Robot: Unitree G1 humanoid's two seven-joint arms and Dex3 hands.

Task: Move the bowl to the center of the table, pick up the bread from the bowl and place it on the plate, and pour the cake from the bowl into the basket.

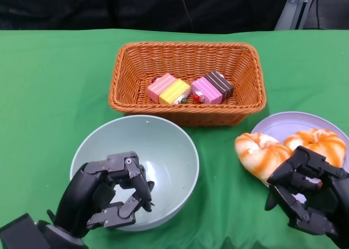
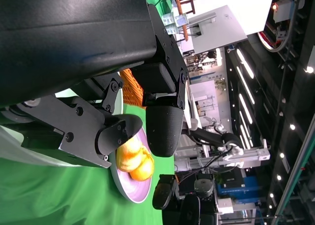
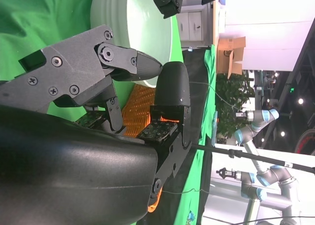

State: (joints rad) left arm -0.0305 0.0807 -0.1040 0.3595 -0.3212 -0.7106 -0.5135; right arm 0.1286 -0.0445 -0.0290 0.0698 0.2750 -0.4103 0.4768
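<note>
The pale green bowl sits empty near the table's middle, in front of the basket. My left hand hovers over its near-left part, fingers closed on nothing. Several small cakes lie in the wicker basket. Two orange-and-white breads are at the lavender plate: one rests on it, the other overhangs its left edge. My right hand hovers just in front of the breads, fingers curled in and holding nothing. The left wrist view shows the breads on the plate.
Green cloth covers the table. The basket stands right behind the bowl and the plate sits to the right of both. Open cloth lies at the far left and between the bowl and the plate.
</note>
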